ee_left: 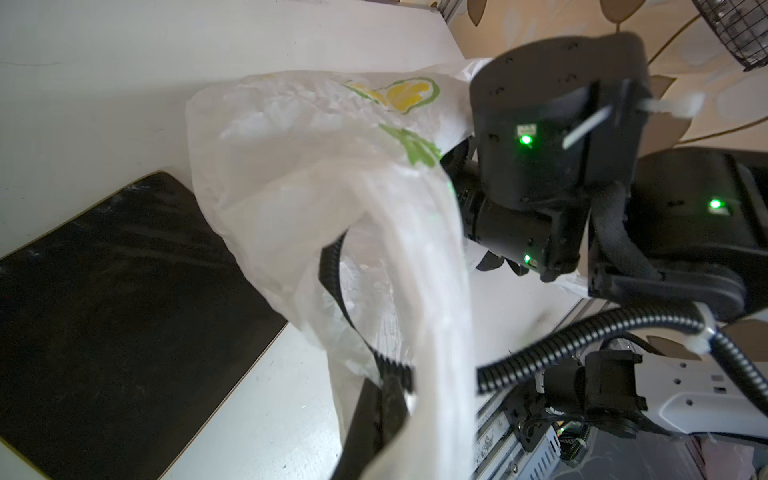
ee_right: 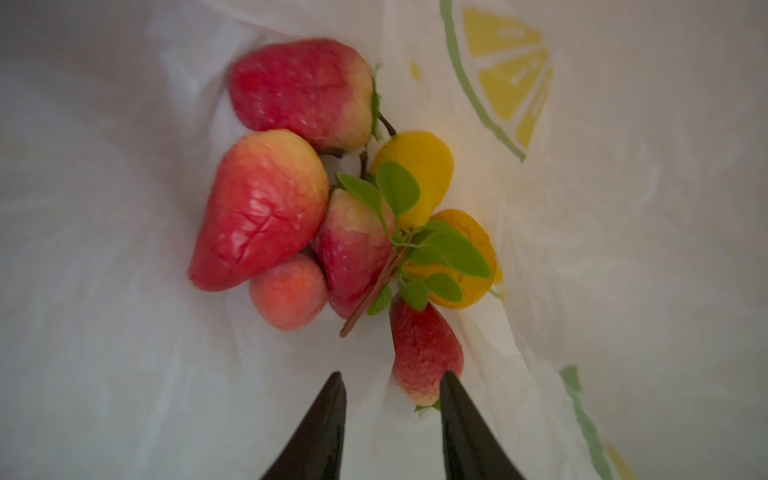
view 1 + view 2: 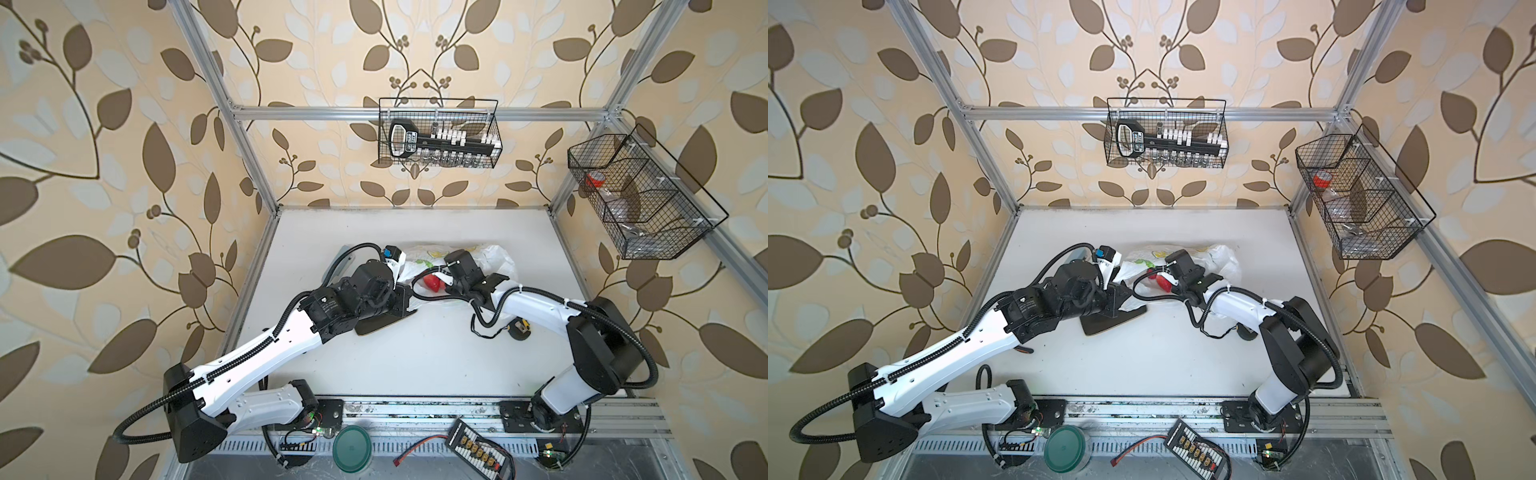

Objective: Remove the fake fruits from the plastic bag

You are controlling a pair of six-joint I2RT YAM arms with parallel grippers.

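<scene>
The plastic bag (image 3: 492, 255) lies crumpled at the back middle of the table, white with printed lemon slices. My left gripper (image 1: 388, 392) is shut on a stretched strip of the plastic bag (image 1: 436, 332), holding its mouth up beside the dark tray. My right gripper (image 2: 391, 376) is inside the bag and open. The fake fruits (image 2: 266, 208) lie heaped just ahead of it: several red strawberries, two yellow pieces (image 2: 419, 166), a small peach (image 2: 286, 295) and green leaves (image 2: 444, 249). One strawberry (image 2: 424, 357) lies beyond one fingertip. A red fruit (image 3: 432, 283) shows at the bag's mouth in both top views.
A dark tray (image 3: 382, 322) lies flat under the left wrist. A small black and yellow object (image 3: 521, 330) sits by the right arm. Two wire baskets (image 3: 436, 133) hang on the frame at the back and right. A green lid (image 3: 352, 449) and a connector board (image 3: 478, 451) lie at the front.
</scene>
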